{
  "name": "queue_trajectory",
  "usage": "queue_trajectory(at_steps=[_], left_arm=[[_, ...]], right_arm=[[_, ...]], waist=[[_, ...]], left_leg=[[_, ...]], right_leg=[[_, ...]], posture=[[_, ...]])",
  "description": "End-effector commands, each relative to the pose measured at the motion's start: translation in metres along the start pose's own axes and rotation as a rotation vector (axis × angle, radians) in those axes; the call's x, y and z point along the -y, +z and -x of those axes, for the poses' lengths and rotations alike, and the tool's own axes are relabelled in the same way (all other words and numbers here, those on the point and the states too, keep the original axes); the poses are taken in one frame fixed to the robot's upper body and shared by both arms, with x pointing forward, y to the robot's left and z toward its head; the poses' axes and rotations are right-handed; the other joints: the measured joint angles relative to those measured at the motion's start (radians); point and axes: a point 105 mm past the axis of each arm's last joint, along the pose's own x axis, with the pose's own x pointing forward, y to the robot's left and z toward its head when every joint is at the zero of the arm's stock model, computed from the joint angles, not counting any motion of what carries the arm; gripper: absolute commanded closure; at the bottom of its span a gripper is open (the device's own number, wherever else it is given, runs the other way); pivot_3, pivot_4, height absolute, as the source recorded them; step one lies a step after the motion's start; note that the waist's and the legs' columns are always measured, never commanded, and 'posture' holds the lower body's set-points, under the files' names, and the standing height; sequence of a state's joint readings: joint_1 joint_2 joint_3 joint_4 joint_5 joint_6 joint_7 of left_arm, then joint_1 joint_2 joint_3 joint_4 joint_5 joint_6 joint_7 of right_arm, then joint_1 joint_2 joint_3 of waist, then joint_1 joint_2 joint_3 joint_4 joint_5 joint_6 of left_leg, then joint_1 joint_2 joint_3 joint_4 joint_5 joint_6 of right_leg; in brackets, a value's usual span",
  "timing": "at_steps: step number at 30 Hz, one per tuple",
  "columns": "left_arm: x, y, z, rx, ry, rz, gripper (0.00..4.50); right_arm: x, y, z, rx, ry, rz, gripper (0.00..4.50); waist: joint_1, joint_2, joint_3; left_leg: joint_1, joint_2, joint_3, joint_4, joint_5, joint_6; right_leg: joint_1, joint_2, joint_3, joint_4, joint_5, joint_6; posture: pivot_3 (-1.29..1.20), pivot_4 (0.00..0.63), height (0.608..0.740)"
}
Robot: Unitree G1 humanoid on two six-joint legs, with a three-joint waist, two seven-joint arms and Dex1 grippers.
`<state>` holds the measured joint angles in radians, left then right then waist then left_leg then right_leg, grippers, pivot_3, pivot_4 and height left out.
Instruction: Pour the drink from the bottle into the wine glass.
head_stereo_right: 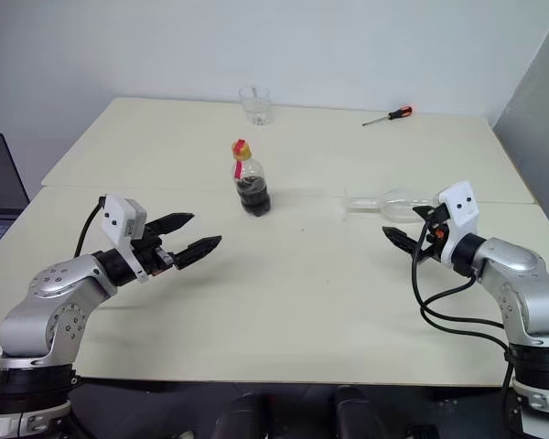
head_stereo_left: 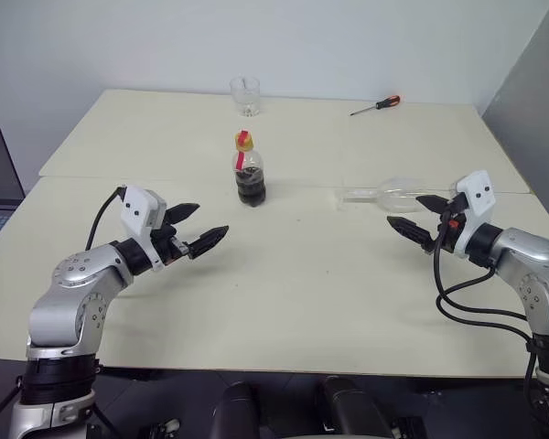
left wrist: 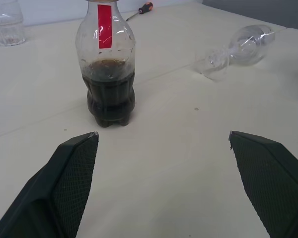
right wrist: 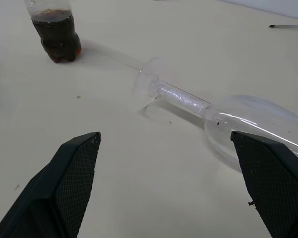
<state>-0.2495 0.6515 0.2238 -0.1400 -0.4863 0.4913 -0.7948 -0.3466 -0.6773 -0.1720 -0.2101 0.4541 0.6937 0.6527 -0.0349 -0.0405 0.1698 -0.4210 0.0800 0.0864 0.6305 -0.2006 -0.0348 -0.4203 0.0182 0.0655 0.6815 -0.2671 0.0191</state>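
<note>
Both arms reach out low over the pale table [head_stereo_left: 293, 302], elbows bent, forearms angled inward toward each other. The left end effector [head_stereo_left: 198, 229] hovers above the table with its two black fingers spread wide and nothing between them, pointing forward and toward the middle, tilted slightly down. The right end effector [head_stereo_left: 414, 216] mirrors it on the other side, its fingers also spread wide and empty, aimed inward and a little down. The bottle [head_stereo_left: 248, 168] stands upright near the middle of the table, beyond and between the two arms, yellow cap on, red label at the neck, with the drink [left wrist: 109, 96] filling roughly its lower half. The wine glass [right wrist: 203, 111] lies on its side on the table just beside the right end effector, foot pointing toward the bottle and bowl toward the right arm; from the right wrist view the bowl sits close by one fingertip, though I cannot tell whether they touch. A clear tumbler [head_stereo_left: 245, 95] stands upright at the far side of the table, behind the bottle, and a screwdriver [head_stereo_left: 377, 105] with a red handle lies off to the far right
</note>
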Motion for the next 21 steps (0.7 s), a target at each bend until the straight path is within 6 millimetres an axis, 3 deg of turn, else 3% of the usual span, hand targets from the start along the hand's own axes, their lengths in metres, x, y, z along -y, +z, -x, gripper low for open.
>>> queue_trajectory(at_steps=[1, 9, 13, 16, 21], left_arm=[[0.001, 0.011, 0.001, 0.022, -0.001, -0.063, 0.04], [-0.011, 0.005, -0.001, 0.041, 0.084, -0.011, 0.04], [-0.014, -0.003, -0.022, 0.08, 0.201, 0.011, 0.04], [-0.013, -0.021, -0.038, 0.077, 0.273, 0.045, 0.04], [-0.005, -0.033, -0.059, 0.083, 0.299, 0.046, 0.04]], right_arm=[[0.002, 0.014, 0.005, 0.036, -0.006, 0.036, 0.0], [-0.009, 0.018, 0.005, 0.053, 0.059, 0.02, 0.0], [-0.035, 0.033, -0.001, 0.095, 0.179, 0.011, 0.0], [-0.06, 0.041, -0.007, 0.107, 0.271, 0.021, 0.0], [-0.084, 0.042, -0.016, 0.117, 0.327, 0.022, 0.0]], waist=[[0.0, 0.0, 0.0], [0.0, 0.0, 0.0], [0.003, 0.0, 0.0], [0.002, 0.0, 0.0], [0.003, -0.001, 0.0]], left_leg=[[0.0, 0.0, 0.0, 0.0, 0.0, 0.0], [0.0, 0.0, 0.0, 0.0, 0.0, 0.0], [0.0, 0.0, 0.0, 0.0, 0.0, 0.0], [0.0, 0.0, 0.0, 0.0, 0.0, 0.0], [-0.001, 0.0, -0.001, 0.0, 0.0, 0.0]], right_leg=[[0.0, 0.0, 0.0, 0.0, 0.0, 0.0], [0.0, 0.0, 0.0, 0.0, 0.0, 0.0], [0.0, 0.0, 0.0, 0.0, 0.0, 0.0], [0.0, 0.0, 0.0, 0.0, 0.0, 0.0], [0.0, 0.001, 0.0, 0.0, 0.0, 0.0]], posture=[[0.0, 0.15, 0.74], [0.0, 0.15, 0.74], [0.0, 0.15, 0.74], [0.0, 0.15, 0.74], [0.0, 0.15, 0.74]])
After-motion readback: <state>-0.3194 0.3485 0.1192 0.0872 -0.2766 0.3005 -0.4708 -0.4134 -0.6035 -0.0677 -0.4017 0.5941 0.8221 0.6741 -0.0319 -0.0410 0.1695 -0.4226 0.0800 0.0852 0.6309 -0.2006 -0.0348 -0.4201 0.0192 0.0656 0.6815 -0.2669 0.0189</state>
